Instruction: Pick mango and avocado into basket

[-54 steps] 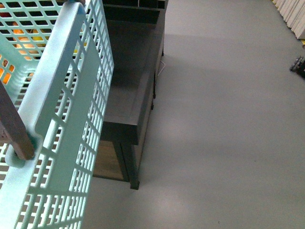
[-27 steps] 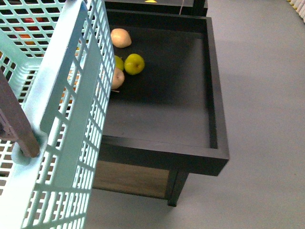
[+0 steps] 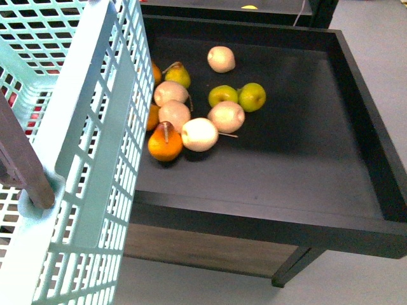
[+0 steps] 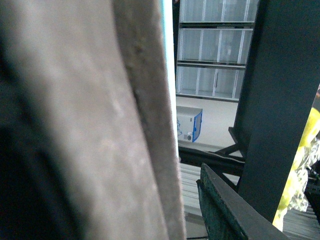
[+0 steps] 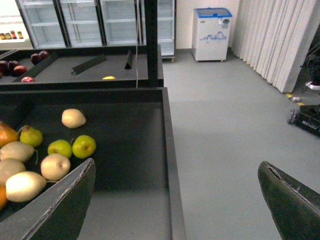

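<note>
Turquoise plastic fills my left side: the basket (image 3: 95,127) sits close in, its brown handle (image 3: 25,171) hard against the left gripper (image 4: 220,210), though I cannot tell whether that one is clamped on it. The right gripper (image 5: 176,165) is spread wide and empty, facing the black tray (image 3: 286,165). I see neither mango nor avocado for certain. The heap of fruit (image 3: 200,135) just beside the basket wall is pale, bright green and round orange. A small yellow thing (image 5: 109,77) on the farther tray might be the mango, but it is too small to tell. I judge the reach falls to the right arm, the free one.
</note>
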`<state>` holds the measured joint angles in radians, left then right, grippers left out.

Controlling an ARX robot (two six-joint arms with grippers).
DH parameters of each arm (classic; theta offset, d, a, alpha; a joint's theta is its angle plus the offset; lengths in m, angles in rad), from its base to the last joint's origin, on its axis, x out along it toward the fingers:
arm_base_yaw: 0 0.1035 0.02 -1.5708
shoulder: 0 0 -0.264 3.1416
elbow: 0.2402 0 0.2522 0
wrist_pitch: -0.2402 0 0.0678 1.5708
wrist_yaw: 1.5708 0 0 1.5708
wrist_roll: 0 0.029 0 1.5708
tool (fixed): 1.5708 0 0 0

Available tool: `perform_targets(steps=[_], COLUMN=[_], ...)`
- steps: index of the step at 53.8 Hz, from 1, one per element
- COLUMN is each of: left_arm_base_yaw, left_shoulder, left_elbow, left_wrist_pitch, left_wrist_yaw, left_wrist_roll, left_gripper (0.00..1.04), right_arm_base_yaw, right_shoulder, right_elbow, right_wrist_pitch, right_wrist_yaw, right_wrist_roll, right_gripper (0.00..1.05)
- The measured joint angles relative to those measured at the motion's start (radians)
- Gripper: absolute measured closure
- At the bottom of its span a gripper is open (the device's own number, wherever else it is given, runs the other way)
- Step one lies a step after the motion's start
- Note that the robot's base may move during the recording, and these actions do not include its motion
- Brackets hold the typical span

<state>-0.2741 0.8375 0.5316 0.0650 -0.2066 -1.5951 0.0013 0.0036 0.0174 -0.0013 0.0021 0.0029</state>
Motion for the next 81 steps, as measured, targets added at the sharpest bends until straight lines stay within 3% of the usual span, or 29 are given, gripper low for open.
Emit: perform_targets(steps=[81], left_arm_base_yaw=[0.0], left_shoulder=[-0.001], left_elbow=[0.0], left_wrist_pitch=[0.0], left_wrist_yaw=[0.002], left_wrist_roll=[-0.001], left_gripper=[0.76], right_arm_base_yaw=[0.0], right_shoulder=[0.0], right_elbow=[0.0], right_wrist_pitch=[0.0], right_wrist_yaw=[-0.002], right_wrist_roll=[0.0], right_gripper=[0.09])
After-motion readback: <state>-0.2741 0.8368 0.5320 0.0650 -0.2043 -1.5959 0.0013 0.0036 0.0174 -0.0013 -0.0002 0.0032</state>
